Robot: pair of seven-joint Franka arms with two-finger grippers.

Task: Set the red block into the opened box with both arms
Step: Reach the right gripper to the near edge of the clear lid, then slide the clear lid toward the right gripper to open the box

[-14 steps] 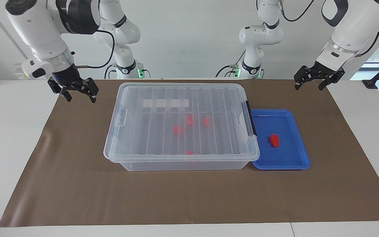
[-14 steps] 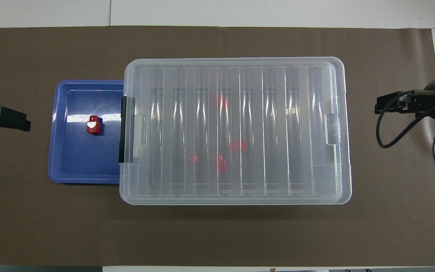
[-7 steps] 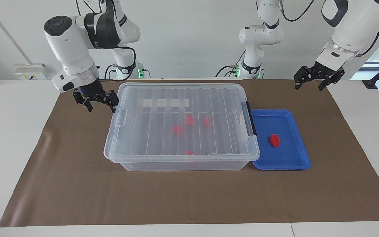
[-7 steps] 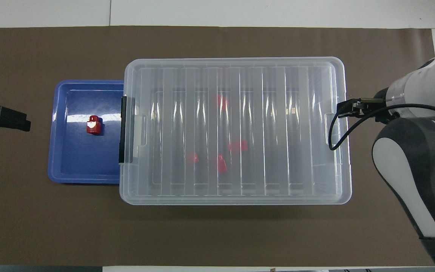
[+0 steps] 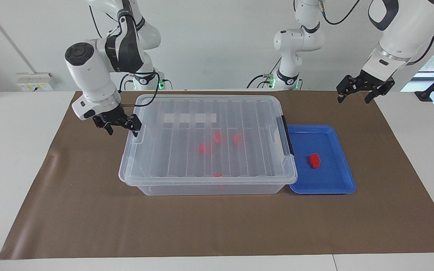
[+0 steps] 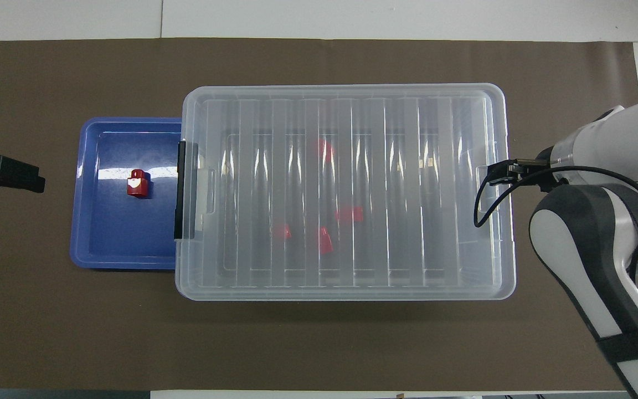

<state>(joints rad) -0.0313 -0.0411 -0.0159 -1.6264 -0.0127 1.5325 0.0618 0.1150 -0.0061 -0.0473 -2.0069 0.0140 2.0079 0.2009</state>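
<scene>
A red block (image 5: 314,160) (image 6: 137,183) lies in the blue tray (image 5: 333,184) (image 6: 108,244), beside the box at the left arm's end. The box (image 5: 187,165) (image 6: 346,100) is a clear bin with its ribbed lid lying flat on it. Several more red blocks (image 5: 217,137) show through the lid. My right gripper (image 5: 123,133) (image 6: 499,173) hangs open at the box's end toward the right arm, one fingertip close by the clear latch (image 5: 139,134). My left gripper (image 5: 353,101) (image 6: 20,176) waits open in the air over the brown mat, apart from the tray.
A black latch (image 5: 285,135) (image 6: 180,191) clips the box's end next to the tray. A brown mat (image 5: 217,226) covers the white table. The green-lit bases of my two white arms stand at the robots' edge of the table.
My right arm has swung down and in from the mat's corner to the end of the box. The left arm, the box and the blocks have not moved.
</scene>
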